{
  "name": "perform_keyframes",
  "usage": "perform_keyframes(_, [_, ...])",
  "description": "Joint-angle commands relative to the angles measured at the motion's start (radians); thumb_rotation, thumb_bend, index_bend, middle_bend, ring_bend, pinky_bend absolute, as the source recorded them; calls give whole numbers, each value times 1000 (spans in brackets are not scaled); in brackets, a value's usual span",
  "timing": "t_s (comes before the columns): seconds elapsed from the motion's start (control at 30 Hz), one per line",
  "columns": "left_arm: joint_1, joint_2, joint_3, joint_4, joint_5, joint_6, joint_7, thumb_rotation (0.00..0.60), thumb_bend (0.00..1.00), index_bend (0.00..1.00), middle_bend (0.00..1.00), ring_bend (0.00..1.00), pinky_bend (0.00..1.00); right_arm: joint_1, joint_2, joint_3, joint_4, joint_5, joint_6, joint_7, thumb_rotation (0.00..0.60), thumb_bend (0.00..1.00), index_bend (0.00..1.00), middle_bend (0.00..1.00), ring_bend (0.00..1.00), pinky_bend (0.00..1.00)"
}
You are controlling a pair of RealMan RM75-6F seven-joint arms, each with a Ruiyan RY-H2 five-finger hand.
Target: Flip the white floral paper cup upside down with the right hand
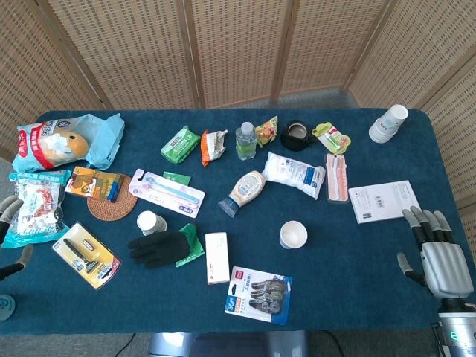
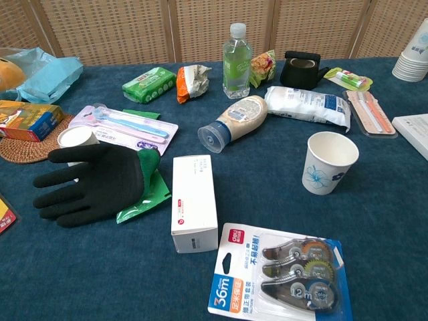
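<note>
The white floral paper cup point(image 1: 293, 235) stands upright with its mouth up near the middle of the blue table; in the chest view the cup point(image 2: 329, 162) shows a blue flower on its side. My right hand point(image 1: 439, 256) is held up over the table's right edge, fingers spread and holding nothing, well to the right of the cup. Only a few fingers of my left hand point(image 1: 9, 212) show at the far left edge, apart and holding nothing. Neither hand appears in the chest view.
Near the cup lie a mayonnaise bottle point(image 1: 242, 192), a white pouch point(image 1: 294, 173), a white box point(image 1: 216, 257) and a correction-tape pack point(image 1: 258, 294). A black glove point(image 1: 158, 248) and a second paper cup point(image 1: 149, 222) sit left of centre. A flat white box lies by my right hand.
</note>
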Motion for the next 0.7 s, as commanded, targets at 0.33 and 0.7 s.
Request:
perform_keyframes(0.33, [8, 13, 2, -12, 14, 20, -6, 600, 472, 27, 71, 23, 0, 5, 2, -9, 3, -18, -11, 7, 600, 430, 0, 0, 0, 0])
perform_keyframes(0.7, [11, 51, 12, -26, 39, 19, -42, 600, 473, 27, 67, 22, 0, 71, 6, -18, -41, -68, -102, -8, 600, 428, 0, 0, 0, 0])
